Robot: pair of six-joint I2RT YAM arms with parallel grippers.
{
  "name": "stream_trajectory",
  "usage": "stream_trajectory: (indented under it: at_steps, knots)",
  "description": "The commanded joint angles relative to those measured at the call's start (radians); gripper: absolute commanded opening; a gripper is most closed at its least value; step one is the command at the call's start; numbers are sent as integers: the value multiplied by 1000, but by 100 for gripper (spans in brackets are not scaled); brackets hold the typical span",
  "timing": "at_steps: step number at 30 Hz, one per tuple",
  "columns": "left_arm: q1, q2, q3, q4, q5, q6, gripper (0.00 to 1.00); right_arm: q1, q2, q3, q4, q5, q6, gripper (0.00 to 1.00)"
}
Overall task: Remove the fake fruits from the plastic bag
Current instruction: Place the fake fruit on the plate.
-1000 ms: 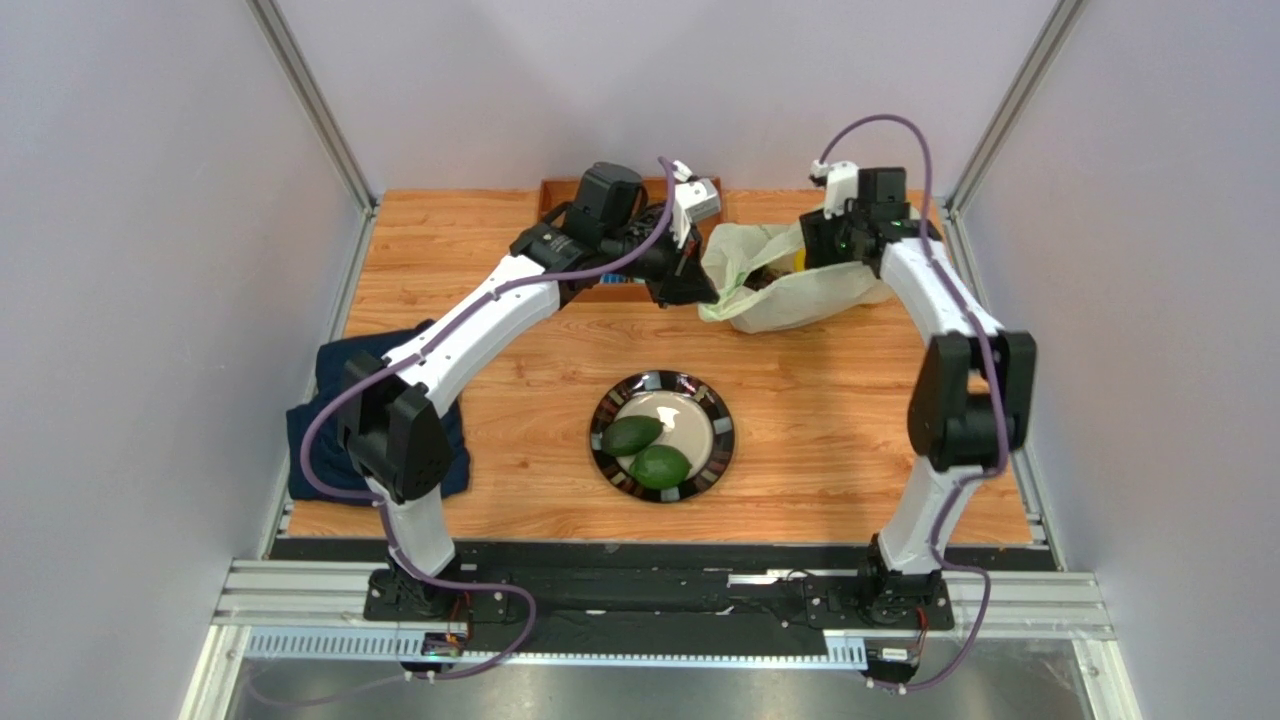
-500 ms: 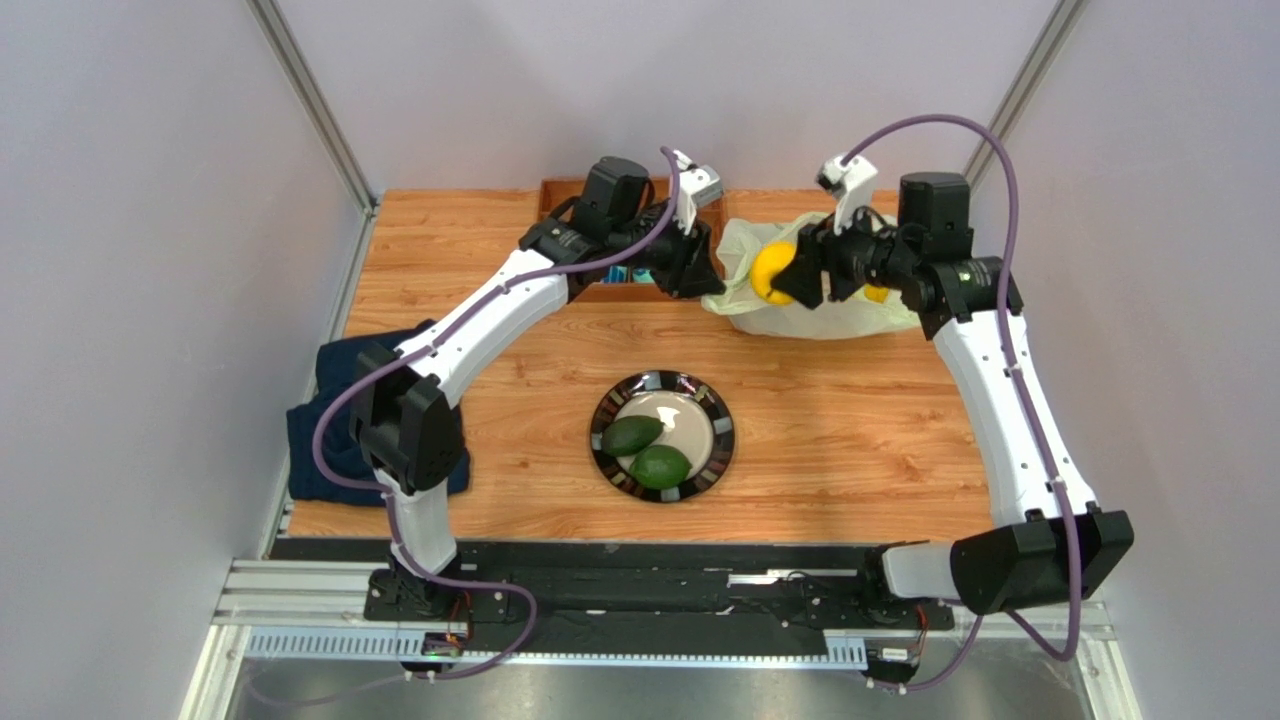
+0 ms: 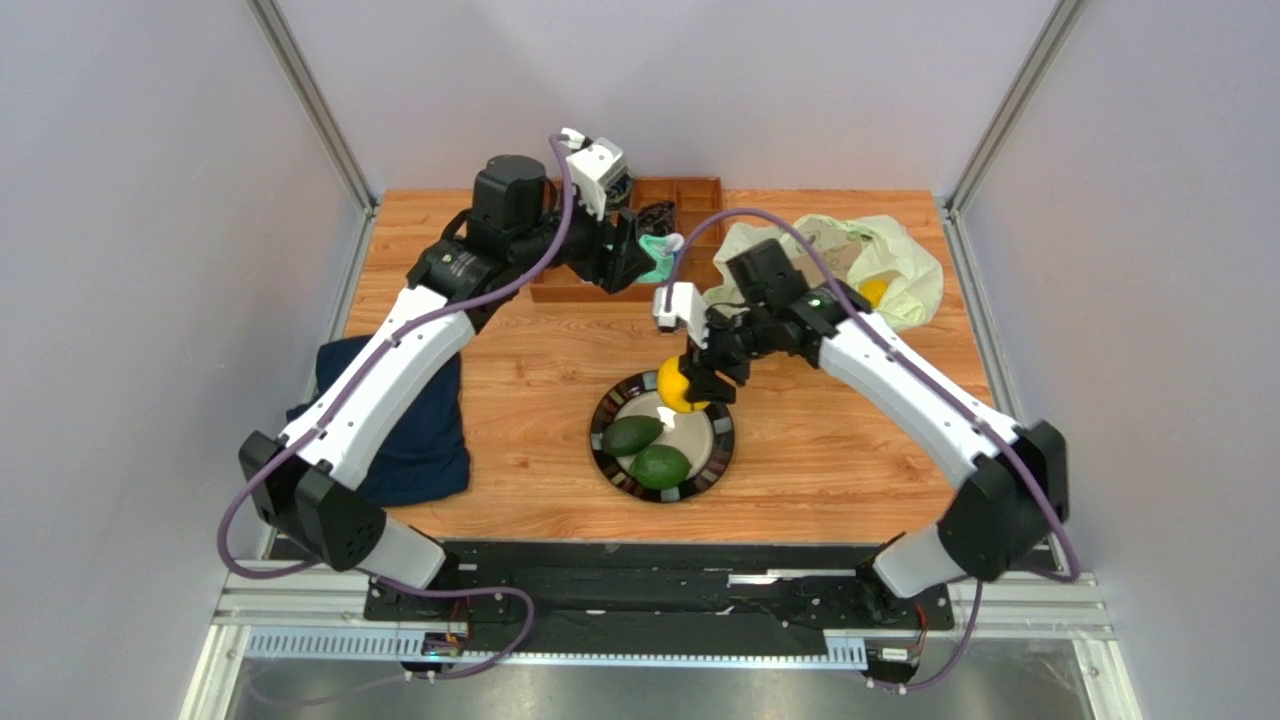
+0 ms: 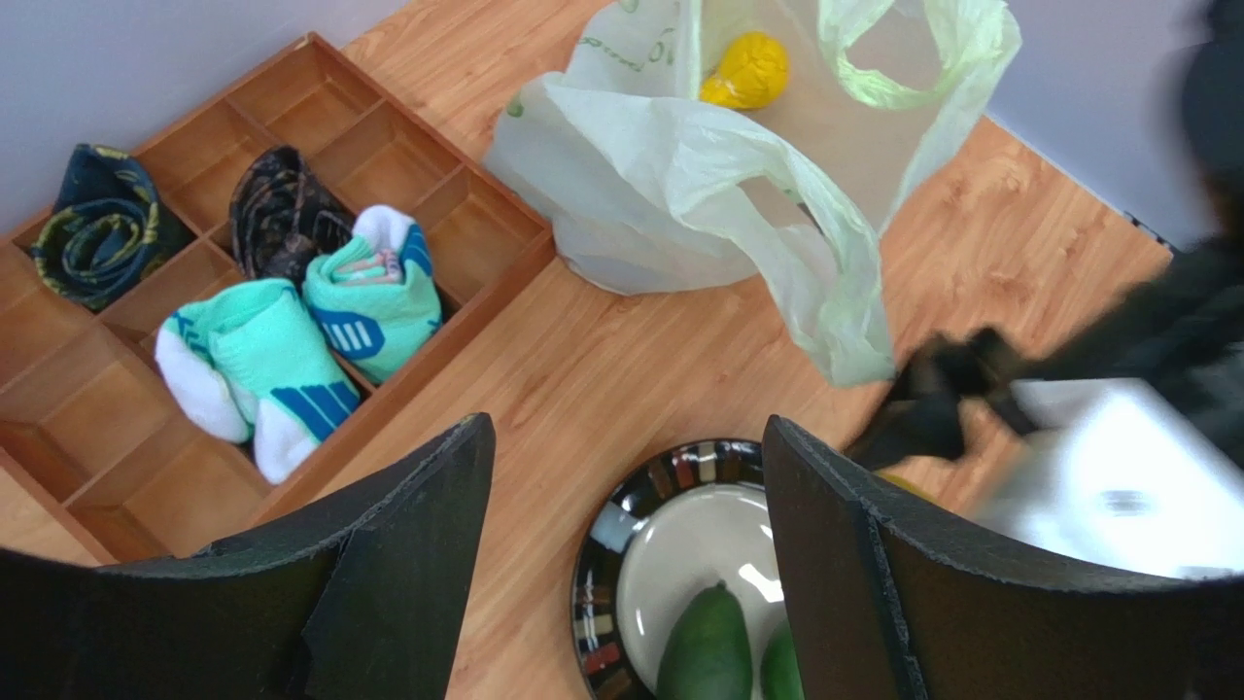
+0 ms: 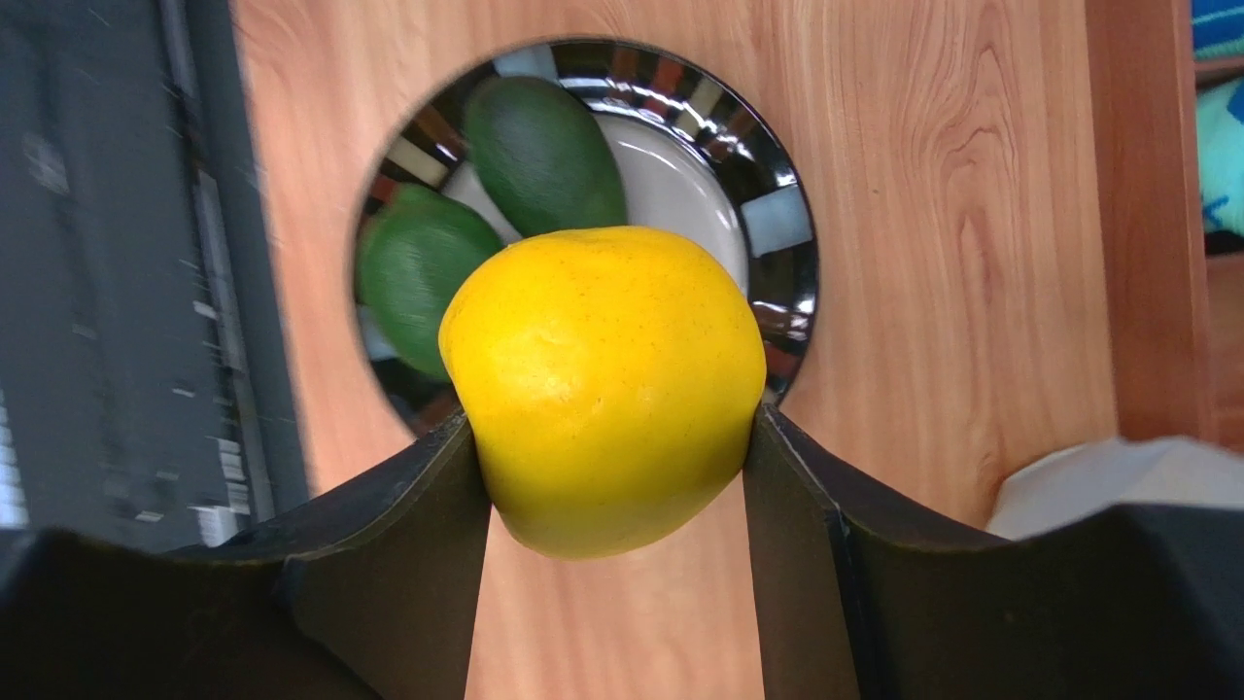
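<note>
yellow plastic lemon (image 5: 602, 387): clamped in right gripper (image 5: 608, 438) above dark-rimmed round plate (image 3: 723, 437) toward near edge, two green avocados (image 3: 633, 435) aboard. placing step; next likely: lower, release. left gripper (image 4: 628, 489) wide open, empty. translucent pale-green plastic bag (image 4: 686, 175), far-right corner, holds another lemon (image 4: 748, 70).

Your right hand (image 3: 688, 381) had a lemon (image 5: 602, 387) over the plate's (image 3: 727, 437) far rim, two avocados (image 3: 633, 435) on the plate; bag (image 3: 899, 279) sat back right, sock tray (image 4: 88, 420) left of it.
</note>
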Motion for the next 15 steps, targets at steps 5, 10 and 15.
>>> stream_trajectory:
  at_steps: [5,10,15]
  knots:
    - [-9,-133,-128,-12,10,51,76,44,251,63,173,131,-396,28]
    - [2,-159,-167,-1,22,51,76,81,336,74,218,154,-473,29]
    - [11,-153,-182,11,31,44,76,130,394,46,285,192,-493,32]
